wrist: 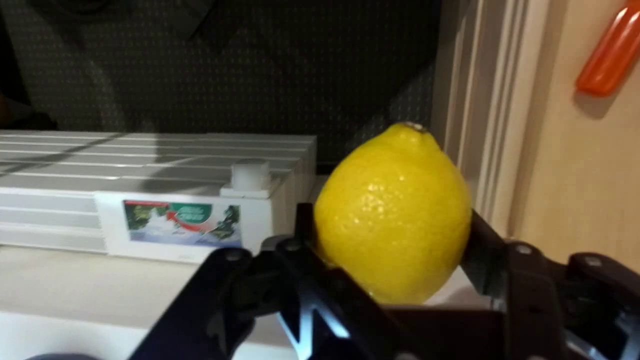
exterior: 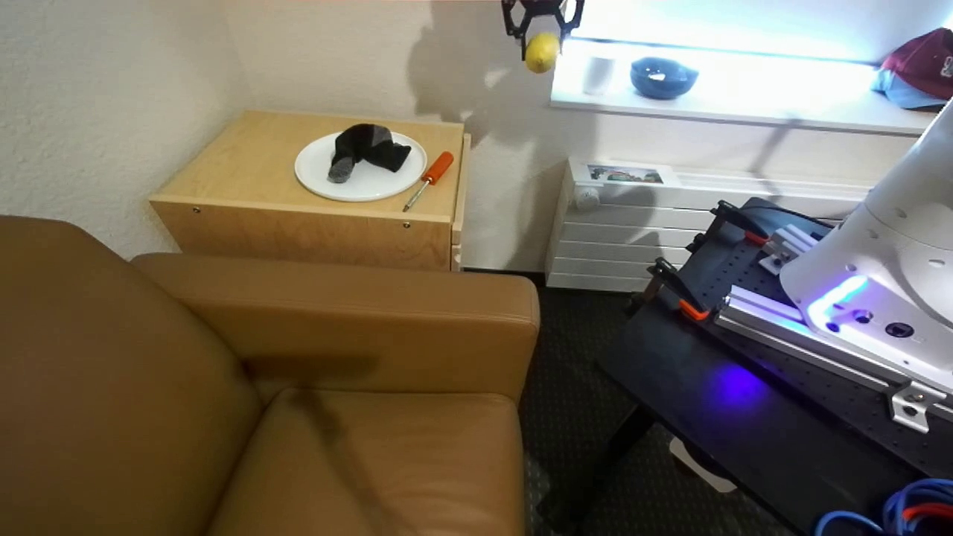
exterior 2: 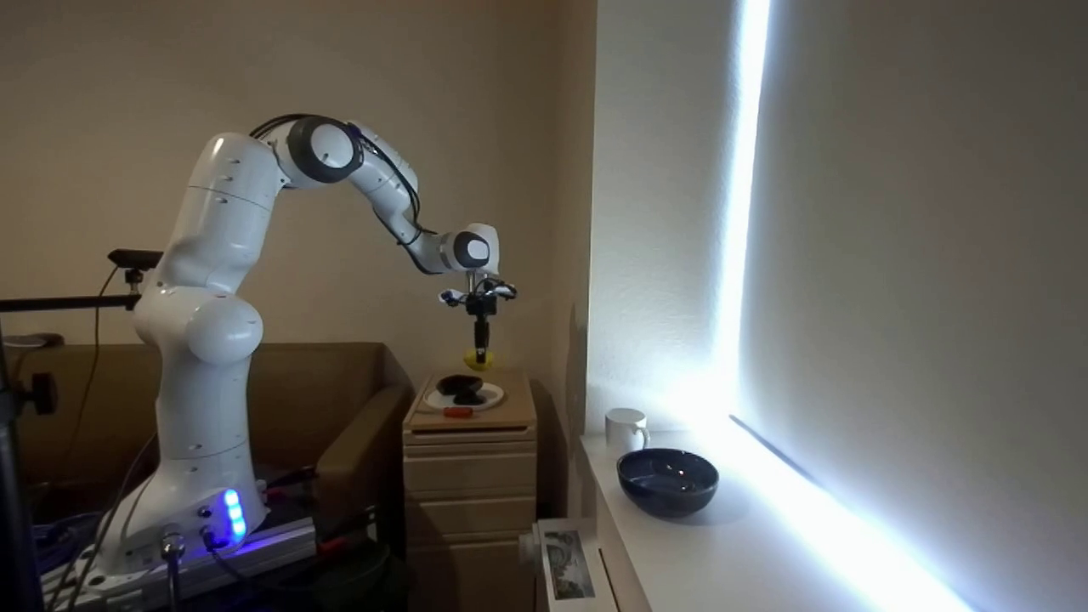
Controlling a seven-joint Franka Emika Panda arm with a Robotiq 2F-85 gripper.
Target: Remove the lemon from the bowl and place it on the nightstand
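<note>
Lemon [wrist: 392, 215] is in the gripper [exterior: 542, 50], pinched from both sides, hanging higher than the top of the nightstand [exterior: 223, 167] and, by the wrist view, just outside the edge above the drawers [exterior 2: 470, 476]. Pick looks done, place isn't. Main risk for us: releasing short of that edge, which sends it to the floor [wrist: 275, 75]. Next: slip, since the grip bears on curved skin and a knock could twist it out. Then roll-off, if we let go high or close to any edge. Nearest obstacle is the screwdriver [exterior: 438, 170], lying near the drawer edge, tip by the edge facing the armchair [exterior: 357, 335]; land on that handle and the lemon likely kicks sideways. Past it the plate [exterior: 313, 167] covers much of the middle, dark cloth [exterior: 368, 141] heaped on it, so we'd lift over both and aim for the edge opposite the drawers. Radiator [exterior: 625, 223] stands across the gap; farther off, bowl [exterior 2: 659, 501] and mug [exterior 2: 623, 432] sit near each other on the windowsill [exterior 2: 722, 561], cap [exterior: 919, 67] further along, all out of our path.
</note>
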